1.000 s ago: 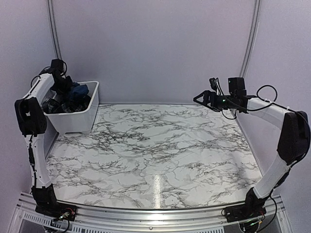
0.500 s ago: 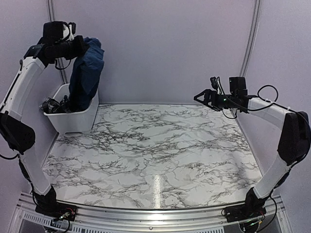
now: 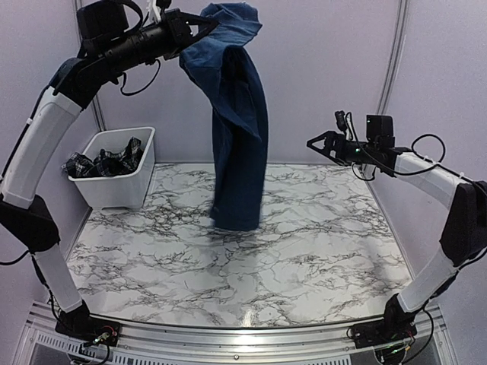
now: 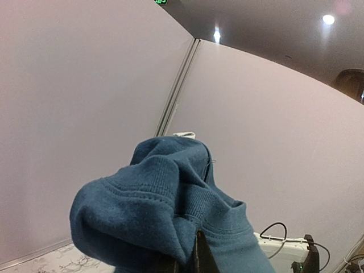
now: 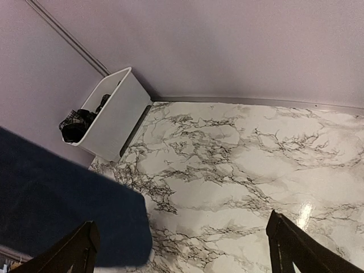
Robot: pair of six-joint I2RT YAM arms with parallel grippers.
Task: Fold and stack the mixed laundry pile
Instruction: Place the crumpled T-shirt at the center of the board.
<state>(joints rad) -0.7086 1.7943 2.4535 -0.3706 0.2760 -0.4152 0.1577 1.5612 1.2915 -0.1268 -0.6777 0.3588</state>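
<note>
The left gripper [image 3: 207, 24] holds the trousers [image 3: 240, 129] high over the surface [image 3: 319, 251], the right gripper [image 3: 312, 144] gapes empty; next, lower and spread them flat.

trousers [image 3: 240, 129]: navy, bunched between left gripper [image 3: 204, 27] jaws, hanging long below them | plaid [image 3: 103, 161]: black-white, crumpled, well below and behind those jaws
</note>
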